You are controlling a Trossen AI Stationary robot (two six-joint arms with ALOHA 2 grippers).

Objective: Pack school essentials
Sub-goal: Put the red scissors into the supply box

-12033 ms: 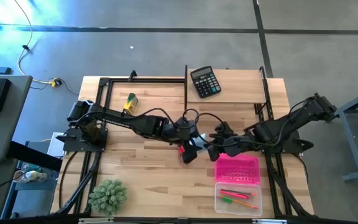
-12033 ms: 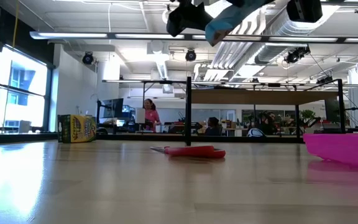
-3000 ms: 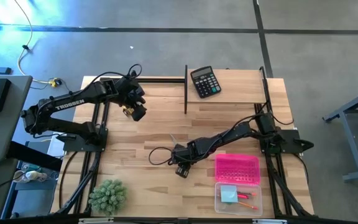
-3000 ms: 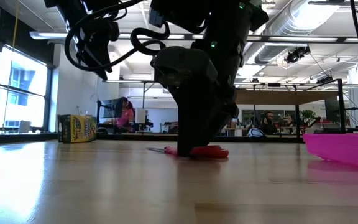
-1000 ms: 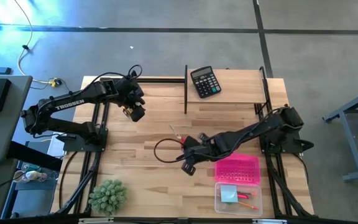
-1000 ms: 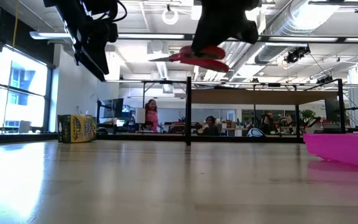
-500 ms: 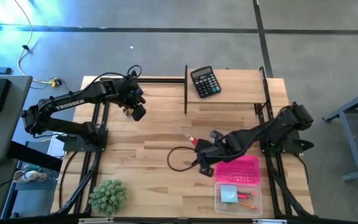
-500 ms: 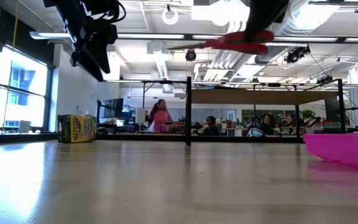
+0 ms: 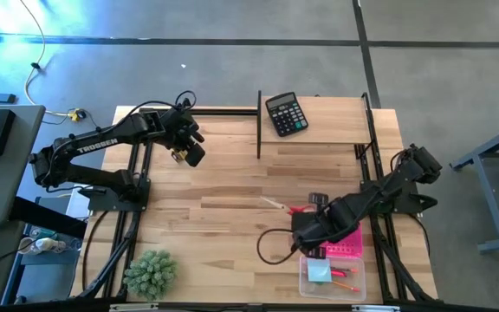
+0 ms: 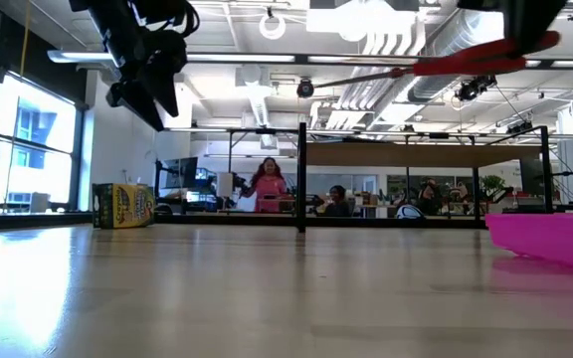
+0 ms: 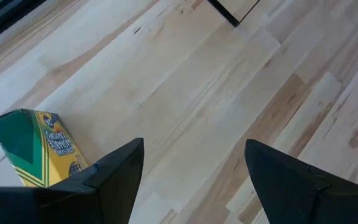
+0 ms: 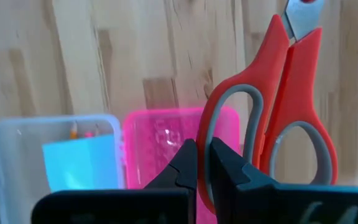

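Right gripper (image 9: 306, 227) raised at table's 5 o'clock, clenched on red-handled scissors (image 12: 284, 118); left gripper (image 9: 191, 154) hovers at 10 o'clock, fingers spread.

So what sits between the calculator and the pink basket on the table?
Only bare wood, in the high view: nothing lies between the calculator and the pink basket; the held scissors hang off to the side.

Scissors (image 9: 294, 209) above basket (image 9: 346, 241); notepad (image 9: 320, 271) in box (image 9: 358, 282).
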